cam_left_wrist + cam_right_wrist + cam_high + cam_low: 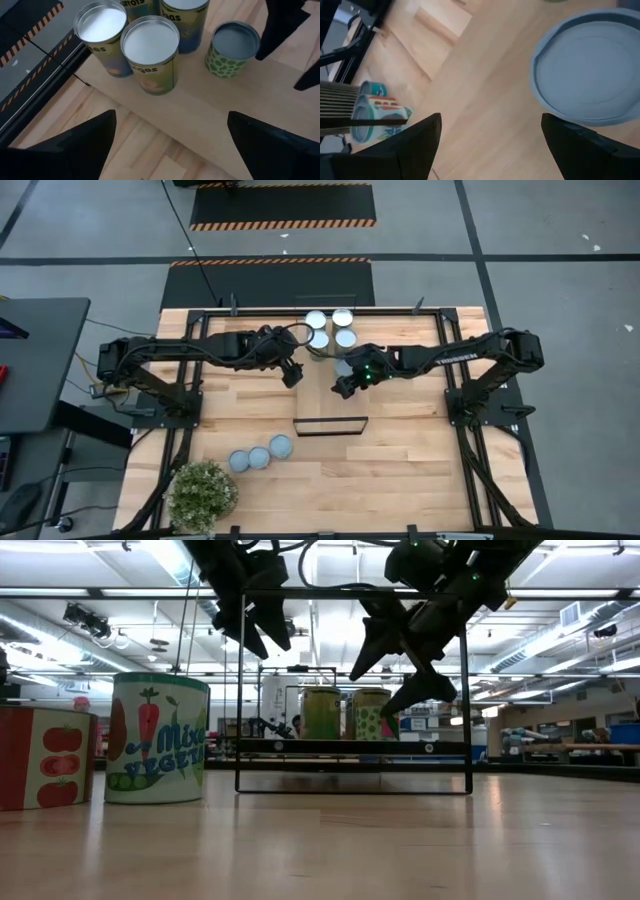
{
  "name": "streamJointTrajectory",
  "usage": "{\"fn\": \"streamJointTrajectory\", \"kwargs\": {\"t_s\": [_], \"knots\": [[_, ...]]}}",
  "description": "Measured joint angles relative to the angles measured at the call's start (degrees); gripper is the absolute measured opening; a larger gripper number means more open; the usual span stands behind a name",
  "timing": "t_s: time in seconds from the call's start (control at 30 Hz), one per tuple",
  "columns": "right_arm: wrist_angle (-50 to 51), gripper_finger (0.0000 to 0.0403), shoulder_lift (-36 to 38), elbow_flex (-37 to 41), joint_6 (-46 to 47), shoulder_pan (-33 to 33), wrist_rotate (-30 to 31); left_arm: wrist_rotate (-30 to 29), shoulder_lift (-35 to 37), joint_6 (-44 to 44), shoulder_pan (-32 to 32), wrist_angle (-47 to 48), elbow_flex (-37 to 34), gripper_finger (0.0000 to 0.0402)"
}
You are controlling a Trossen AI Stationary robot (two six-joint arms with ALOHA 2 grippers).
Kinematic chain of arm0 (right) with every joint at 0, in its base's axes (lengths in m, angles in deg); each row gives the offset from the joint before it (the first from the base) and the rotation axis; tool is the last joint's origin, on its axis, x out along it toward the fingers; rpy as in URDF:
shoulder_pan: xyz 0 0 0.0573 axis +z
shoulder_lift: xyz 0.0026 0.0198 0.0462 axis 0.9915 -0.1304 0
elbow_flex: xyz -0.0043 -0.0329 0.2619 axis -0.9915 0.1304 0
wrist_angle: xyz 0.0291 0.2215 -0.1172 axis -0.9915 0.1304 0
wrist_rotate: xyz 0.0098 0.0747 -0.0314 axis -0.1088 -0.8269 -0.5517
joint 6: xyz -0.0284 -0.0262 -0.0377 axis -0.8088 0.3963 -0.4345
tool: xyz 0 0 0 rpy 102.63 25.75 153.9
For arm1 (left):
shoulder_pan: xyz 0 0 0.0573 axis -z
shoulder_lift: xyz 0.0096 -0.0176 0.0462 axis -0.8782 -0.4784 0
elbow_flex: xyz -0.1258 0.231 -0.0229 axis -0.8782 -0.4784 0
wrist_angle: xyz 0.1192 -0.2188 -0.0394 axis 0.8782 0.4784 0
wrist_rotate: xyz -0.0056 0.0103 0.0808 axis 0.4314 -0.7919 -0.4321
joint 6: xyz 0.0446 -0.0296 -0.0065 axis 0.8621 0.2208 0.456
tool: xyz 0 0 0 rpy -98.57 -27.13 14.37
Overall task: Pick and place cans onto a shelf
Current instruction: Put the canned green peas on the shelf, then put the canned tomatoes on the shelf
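Observation:
The shelf (330, 405) is a narrow light-wood board lying from the table's middle to its far edge, with a black frame (330, 434) at its near end. Several cans (331, 328) stand upright in a cluster on its far end, and a short green-spotted can (232, 47) with a grey-blue top (590, 75) stands just nearer. Three more cans (260, 456) stand on the tabletop at the near left. My left gripper (293, 372) hovers open and empty beside the shelf's left edge. My right gripper (345, 385) hovers open and empty over the shelf, just near of the spotted can.
A bushy potted plant (203, 495) stands at the near left corner. In the low view the shelf's black frame (355, 790) rises at the table's middle, and two tabletop cans (155, 740) stand at the left. Bare tabletop (420, 470) lies at the near right.

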Motion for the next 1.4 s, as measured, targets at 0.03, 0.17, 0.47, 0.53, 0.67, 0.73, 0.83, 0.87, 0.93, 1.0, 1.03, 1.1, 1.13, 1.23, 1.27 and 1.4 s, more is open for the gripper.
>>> {"fn": "streamJointTrajectory", "kwargs": {"t_s": [0.03,0.17,0.47,0.53,0.67,0.73,0.83,0.87,0.93,1.0,1.03,1.1,1.13,1.23,1.27,1.4], "knots": [[0.0,0.035,0.0,0.0,0.0,-0.2,0.0,0.0,0.0,-0.1,0.0,0.0,0.0,0.0387],[0.0,0.035,0.0,0.0,-0.2,-1.0,0.6,0.0,0.0,-0.1,0.0,0.0,0.0,0.0387],[1.3,0.035,2.0,0.0,-1.7,-1.0,-2.2,5.8,0.0,0.4,0.1,5.3,0.0,0.0387],[2.6,0.035,3.8,0.0,-2.6,-0.9,-1.6,9.2,0.0,1.5,0.3,9.3,0.0,0.0387],[6.4,0.035,7.7,0.0,-6.5,-1.6,0.9,18.5,0.0,4.6,2.0,15.5,0.0,0.0387],[8.8,0.035,9.7,0.0,-9.0,-2.4,2.5,23.9,0.0,5.3,3.8,16.0,0.0,0.0387],[12.6,0.035,12.8,0.0,-11.8,-3.9,5.3,27.7,0.0,5.8,8.1,18.2,-0.1,0.0387],[13.8,0.035,13.9,0.0,-12.4,-4.4,6.3,27.7,0.0,6.0,9.7,19.0,-0.1,0.0387],[15.7,0.035,15.8,0.0,-13.4,-5.1,8.0,27.8,0.0,5.8,12.5,19.2,-0.7,0.0387],[17.7,0.035,17.5,0.0,-14.1,-5.7,9.8,28.0,0.2,4.3,15.0,19.3,-2.4,0.0387],[18.4,0.035,18.4,0.0,-14.4,-5.9,10.7,28.4,0.8,3.7,16.1,19.5,-3.8,0.0387],[19.4,0.035,19.7,0.0,-15.2,-6.1,12.3,29.7,1.8,0.8,17.9,19.2,-6.5,0.0387],[19.8,0.035,20.2,0.0,-15.8,-6.3,12.9,31.0,2.2,-0.9,18.5,18.2,-8.1,0.0387],[19.7,0.035,21.0,0.0,-16.9,-7.0,13.2,35.1,3.4,-7.0,20.0,15.2,-12.5,0.0387],[19.8,0.035,21.1,0.0,-17.2,-7.3,13.2,35.7,3.5,-9.2,20.4,12.7,-13.4,0.0387],[19.9,0.035,20.9,0.1,-17.4,-7.7,12.8,35.4,3.5,-13.2,23.8,11.1,-15.5,0.0387]]}}
